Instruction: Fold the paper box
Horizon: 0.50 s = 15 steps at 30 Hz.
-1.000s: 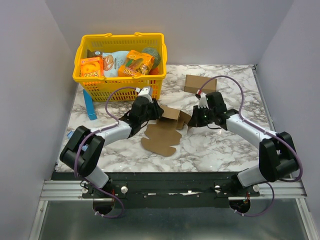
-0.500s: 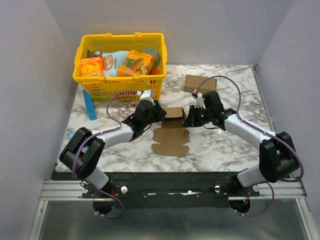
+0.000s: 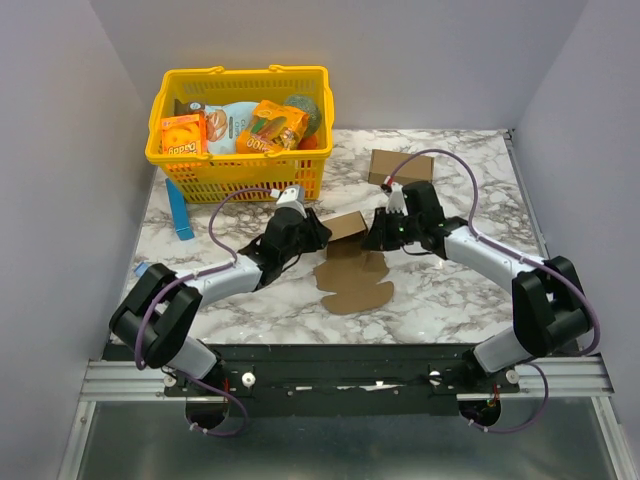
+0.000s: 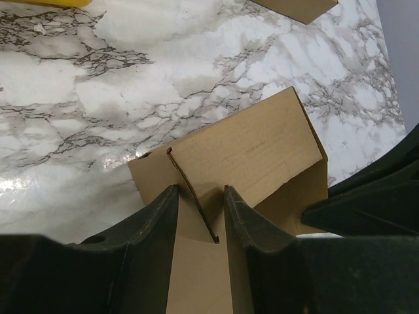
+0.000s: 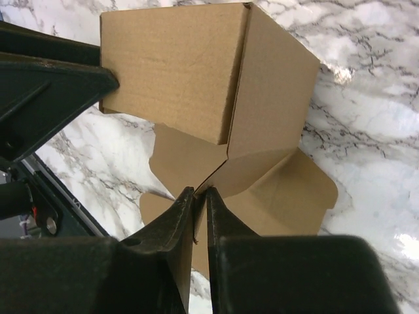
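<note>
The paper box [image 3: 347,226] is plain brown card, partly formed into a squarish tube and held tilted just above the table's middle. Its loose flaps [image 3: 356,283] hang toward the near side. My left gripper [image 3: 313,233] is at the box's left end. In the left wrist view [image 4: 198,190] its jaws are close together with a thin flap edge [image 4: 190,193] between them, in front of the box panel [image 4: 255,147]. My right gripper [image 3: 376,238] is at the right end. In the right wrist view [image 5: 200,191] it is shut on a flap edge below the box [image 5: 170,72].
A yellow basket [image 3: 240,178] with orange snack boxes [image 3: 183,135] stands at the back left. A longer brown carton [image 3: 400,166] lies at the back right, its corner showing in the left wrist view [image 4: 294,6]. A blue object [image 3: 180,210] leans at the left.
Both grippers have drawn closer together. The card is still partly formed into a squarish tube and its loose flaps have swung toward the near right.
</note>
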Motion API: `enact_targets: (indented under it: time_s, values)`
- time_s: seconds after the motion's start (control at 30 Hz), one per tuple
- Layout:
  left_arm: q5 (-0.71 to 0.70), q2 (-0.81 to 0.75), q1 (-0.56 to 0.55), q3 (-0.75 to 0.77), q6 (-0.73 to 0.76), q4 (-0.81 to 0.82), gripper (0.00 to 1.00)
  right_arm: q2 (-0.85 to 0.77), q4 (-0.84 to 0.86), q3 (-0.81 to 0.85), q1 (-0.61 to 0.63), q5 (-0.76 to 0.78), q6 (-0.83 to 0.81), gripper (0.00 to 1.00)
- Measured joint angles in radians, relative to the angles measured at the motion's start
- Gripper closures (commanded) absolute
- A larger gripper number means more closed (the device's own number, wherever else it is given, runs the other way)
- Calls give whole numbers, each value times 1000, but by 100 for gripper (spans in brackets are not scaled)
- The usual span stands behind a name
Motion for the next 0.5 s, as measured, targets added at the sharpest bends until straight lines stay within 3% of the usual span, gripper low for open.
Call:
enact_targets:
  time_s: [0.03, 0.13, 0.23, 0.5]
  values:
    - [2, 2, 0, 2, 0, 0, 58, 2, 18, -4, 0, -6, -3, 60]
    - [11, 12, -1, 18, 1, -14, 58, 3, 64, -15, 0, -25, -16, 46]
    - [13, 22, -6, 39, 6, -39, 57, 4, 99, -21, 0, -32, -45, 38]
    - [13, 23, -6, 67, 29, -92, 57, 16, 168, -68, 0, -42, -114, 29]
